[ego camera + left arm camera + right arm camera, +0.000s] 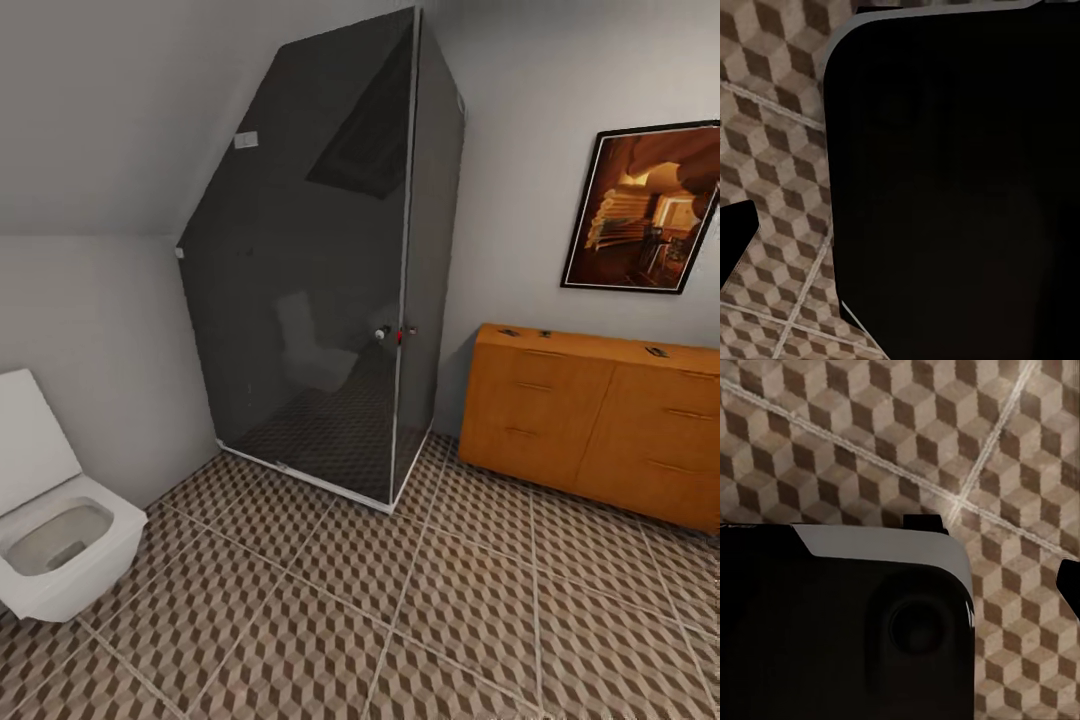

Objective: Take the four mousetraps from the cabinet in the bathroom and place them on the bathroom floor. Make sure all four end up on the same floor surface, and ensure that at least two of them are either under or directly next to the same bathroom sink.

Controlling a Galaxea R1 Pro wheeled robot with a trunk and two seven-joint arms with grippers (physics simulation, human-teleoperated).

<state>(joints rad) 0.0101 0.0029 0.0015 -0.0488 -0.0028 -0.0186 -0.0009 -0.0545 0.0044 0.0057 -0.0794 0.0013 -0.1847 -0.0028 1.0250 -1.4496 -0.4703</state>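
Three traps visible, head view: traps (508,332), (545,333), (657,351) lie on cabinet (590,420) top, right of shower (330,270).
Floor (400,610): toilet (55,520) at left.
Left wrist: dark robot body over floor (772,150); jaws cannot be told.
Right wrist: same over floor (870,442); jaws cannot be told.

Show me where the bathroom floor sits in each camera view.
Head view: bathroom floor spans the lower half, below the cabinet.
Left wrist view: floor beside the dark robot body.
Right wrist view: floor beyond the dark robot body.
Shared landmark: pale grout lines.
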